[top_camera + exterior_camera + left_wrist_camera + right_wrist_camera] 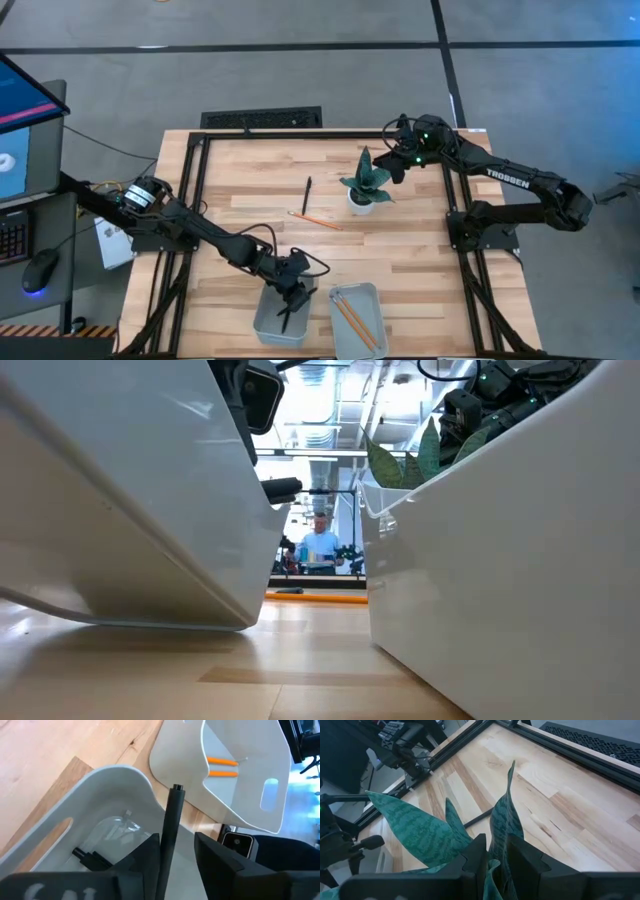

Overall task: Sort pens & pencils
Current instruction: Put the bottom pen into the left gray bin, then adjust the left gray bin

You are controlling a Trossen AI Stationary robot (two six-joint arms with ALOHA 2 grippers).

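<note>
Between the left gripper's (176, 854) fingers, a black pen (170, 832) stands nearly upright over the left tray (60, 815), which sits at the bench's near edge. The fingers sit slightly apart around the shaft, the grip apparently loosening, so the step in hand looks like the drop. To do it well, the gripper should stay inside the tray's walls, part its fingers fully, and lift straight up so the pen falls flat instead of tipping over the rim. 1 more dark pen (90, 858) already lies on this tray's floor.

Just beside it, the right tray (358, 318) holds 2 orange pencils (352, 316), lying side by side. On the bare bench, near its middle, 1 pen (307, 195) and 1 pencil (314, 219) remain, close together. That makes 3 pens and 3 pencils, with 2 trays.

Farther off, toward the bench's far right corner, the right gripper (494, 856) hovers over a potted plant (366, 186), its fingers close together with a leaf showing between them; whether they pinch it cannot be told.
</note>
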